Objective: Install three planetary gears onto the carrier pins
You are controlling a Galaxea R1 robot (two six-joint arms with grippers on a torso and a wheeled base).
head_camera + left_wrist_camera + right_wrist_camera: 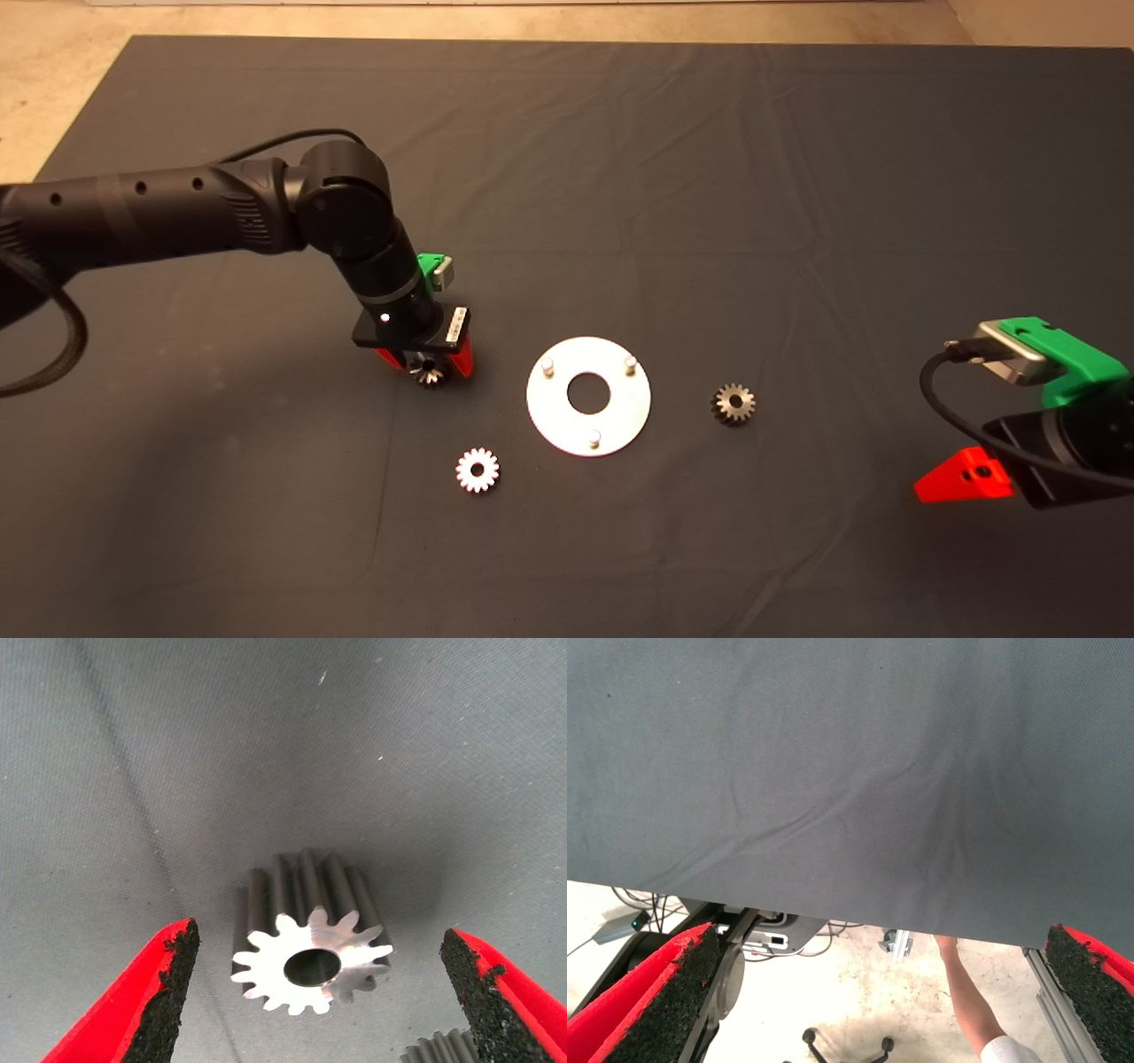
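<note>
Gears for the carrier are seen loose on the dark mat (709, 177), none yet seated on a pin. One gear (429, 369) stands on the mat to the left of the carrier disc (588, 396), directly beneath the left gripper (427, 361). In the left wrist view this gear (312, 948) is framed between the two black pads (173, 988), which are spread wide on either side of it and are not in contact with its teeth. A second, brighter gear (477, 470) is shown lying flat nearer the front edge of the mat, below and to the left of the disc; the toothed edge at the corner of the left wrist view (440, 1050) cannot be assigned to a particular gear with certainty. A third, darker gear (733, 404) is placed just to the right of the disc, apart from it.

The disc is laid flat near the middle of the mat, with a central hole and three carrier pins (547, 365) standing bare in a triangle.

The right gripper (961, 478) is held at the lower right edge of the head view, well apart from all parts. Its fingers (664, 992) are seen spread apart, with nothing between them; beyond the mat edge, floor, cables and a person's forearm (970, 1005) are visible.
</note>
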